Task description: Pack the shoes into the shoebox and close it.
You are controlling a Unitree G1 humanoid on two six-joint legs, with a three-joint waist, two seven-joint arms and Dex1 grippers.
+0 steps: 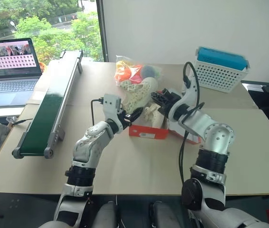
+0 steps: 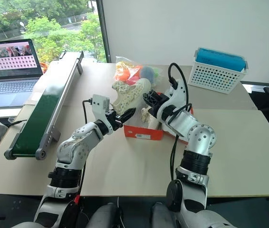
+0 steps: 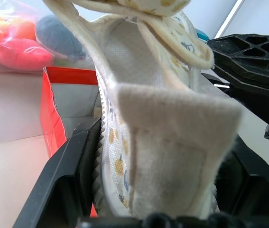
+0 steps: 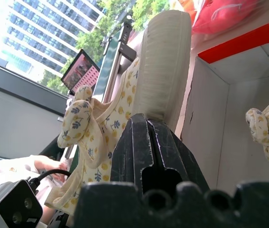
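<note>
Cream shoes (image 2: 130, 95) speckled with yellow and blue-grey floral print; red-orange shoebox (image 2: 143, 132), pale inside; white basket (image 2: 213, 73), blue top; bag (image 1: 133, 72) seemingly orange and pink.

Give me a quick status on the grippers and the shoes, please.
Left gripper clamped on one shoe, held above the shoebox. Right gripper shut, empty, beside it. Second shoe already in the box. Nothing blocking.

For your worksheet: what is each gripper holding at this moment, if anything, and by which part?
The left gripper clamps one shoe at its heel end, above the shoebox. The right gripper is shut with nothing between its fingers.
</note>
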